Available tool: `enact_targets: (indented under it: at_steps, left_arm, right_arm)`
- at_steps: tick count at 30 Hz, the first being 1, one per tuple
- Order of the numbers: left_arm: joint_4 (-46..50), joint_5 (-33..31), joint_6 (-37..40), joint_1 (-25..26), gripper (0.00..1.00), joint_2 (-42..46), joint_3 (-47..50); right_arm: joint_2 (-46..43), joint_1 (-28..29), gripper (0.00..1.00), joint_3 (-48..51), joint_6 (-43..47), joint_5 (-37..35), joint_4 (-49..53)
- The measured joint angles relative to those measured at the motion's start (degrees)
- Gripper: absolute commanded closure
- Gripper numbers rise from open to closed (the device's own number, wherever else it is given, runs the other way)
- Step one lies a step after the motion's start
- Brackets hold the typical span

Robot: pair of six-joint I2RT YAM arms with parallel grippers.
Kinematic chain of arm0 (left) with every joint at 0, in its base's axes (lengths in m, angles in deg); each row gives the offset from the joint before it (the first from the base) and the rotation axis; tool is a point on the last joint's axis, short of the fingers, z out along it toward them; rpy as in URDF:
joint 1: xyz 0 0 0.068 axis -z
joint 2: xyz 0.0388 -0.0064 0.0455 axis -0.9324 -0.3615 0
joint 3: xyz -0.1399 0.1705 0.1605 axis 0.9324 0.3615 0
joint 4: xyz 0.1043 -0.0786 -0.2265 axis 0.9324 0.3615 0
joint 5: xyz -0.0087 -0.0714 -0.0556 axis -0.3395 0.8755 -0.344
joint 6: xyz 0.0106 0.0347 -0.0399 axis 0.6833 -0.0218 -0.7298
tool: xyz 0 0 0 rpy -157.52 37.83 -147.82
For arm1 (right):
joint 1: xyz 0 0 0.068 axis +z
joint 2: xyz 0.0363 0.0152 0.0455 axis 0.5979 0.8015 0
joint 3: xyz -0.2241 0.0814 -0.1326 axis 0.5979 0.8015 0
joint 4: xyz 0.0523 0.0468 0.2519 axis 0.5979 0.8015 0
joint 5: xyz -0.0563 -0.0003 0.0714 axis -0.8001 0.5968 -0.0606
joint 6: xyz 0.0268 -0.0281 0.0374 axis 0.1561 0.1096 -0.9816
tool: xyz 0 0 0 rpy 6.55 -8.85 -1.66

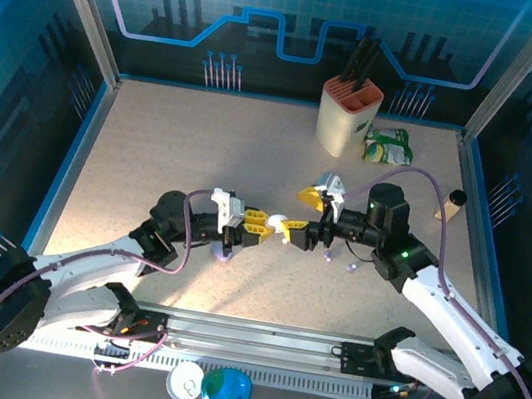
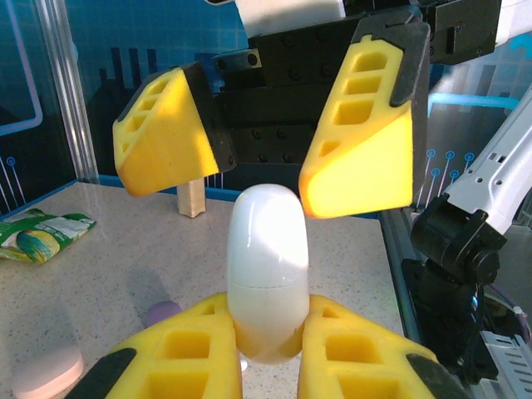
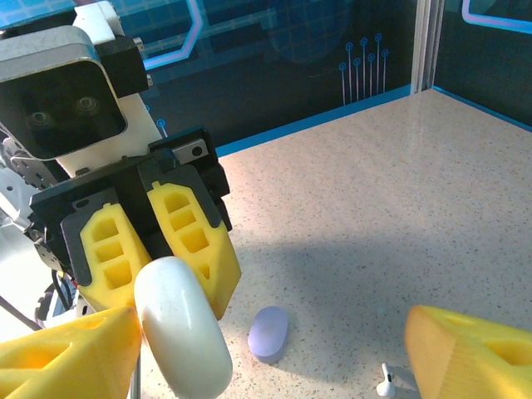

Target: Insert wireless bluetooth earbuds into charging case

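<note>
A white pebble-shaped charging case (image 2: 268,258) stands closed, with my left gripper (image 2: 270,316) shut on its lower end. My right gripper (image 2: 266,166) faces it, open, with a yellow finger on each side of the case's free end. One finger (image 2: 362,150) is close to the case and the other stands well apart. From the right wrist, the white case (image 3: 183,341) sits in the left gripper (image 3: 170,295) between my open right gripper's (image 3: 273,324) fingers. One white earbud (image 3: 385,385) lies on the table. Both grippers meet mid-table (image 1: 276,230).
A lilac case (image 3: 268,332) lies closed on the table below the grippers, and a pink case (image 2: 46,374) lies farther right and back, under the right gripper. Tiny earbuds (image 1: 325,257) lie right of centre. A knife block (image 1: 348,116) and a green packet (image 1: 388,146) stand at the back.
</note>
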Motion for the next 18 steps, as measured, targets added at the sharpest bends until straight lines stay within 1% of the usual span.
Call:
enact_targets:
  at_steps: [7,12,18]
  left_arm:
    - [-3.1,0.6,0.9,0.0,0.96,-2.1,0.0]
    - [-3.3,0.2,2.3,0.0,0.93,-2.3,0.3]
    - [-3.0,-0.4,3.4,0.1,1.00,-2.2,2.8]
  right_arm:
    - [1.4,1.4,0.14,0.0,2.8,-1.4,0.5]
    - [1.7,1.8,0.14,-1.2,2.5,-3.6,2.0]
    - [1.9,0.6,0.15,-2.4,-0.7,-7.5,1.7]
